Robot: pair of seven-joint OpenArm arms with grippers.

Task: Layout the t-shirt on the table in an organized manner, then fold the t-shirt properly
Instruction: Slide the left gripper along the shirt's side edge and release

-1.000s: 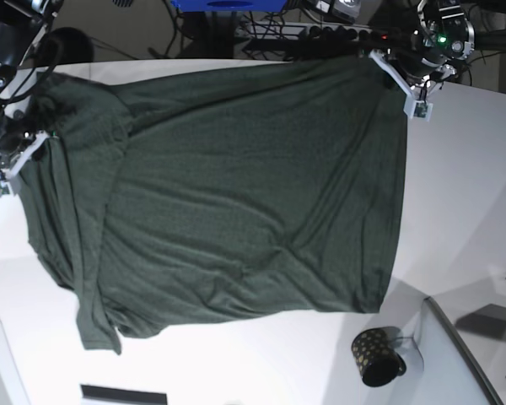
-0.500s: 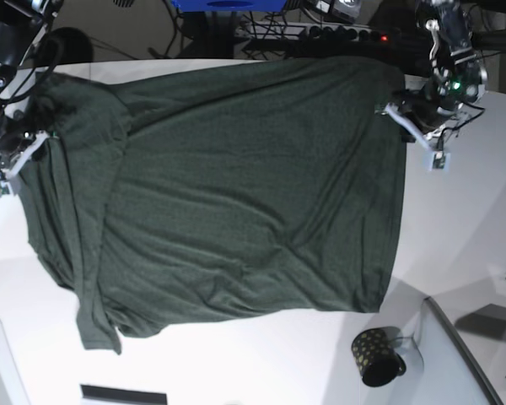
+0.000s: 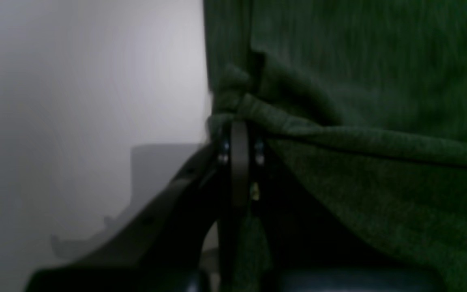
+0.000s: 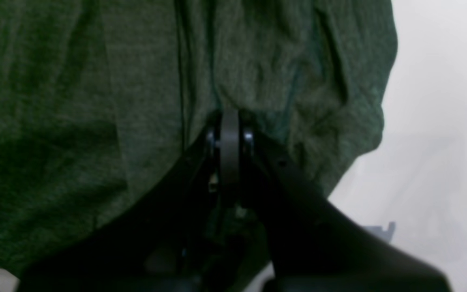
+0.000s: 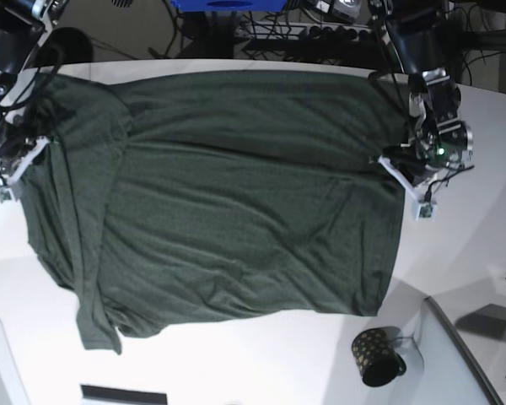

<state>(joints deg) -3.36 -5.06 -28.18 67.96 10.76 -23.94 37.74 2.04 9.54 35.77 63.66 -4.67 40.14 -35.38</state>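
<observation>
t-shirt (image 5: pixel 236 202) spread on table (image 5: pixel 481 211); left hand (image 3: pixel 237 129) and right hand (image 4: pixel 229 117) each clamp edge.

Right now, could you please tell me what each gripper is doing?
Left gripper: closed, pinching the t-shirt's edge.
Right gripper: closed on the t-shirt fabric.

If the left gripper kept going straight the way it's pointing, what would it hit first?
Probably only more t-shirt: the left gripper is already shut on its bunched edge, pointing across the cloth; depth is unclear.
</observation>
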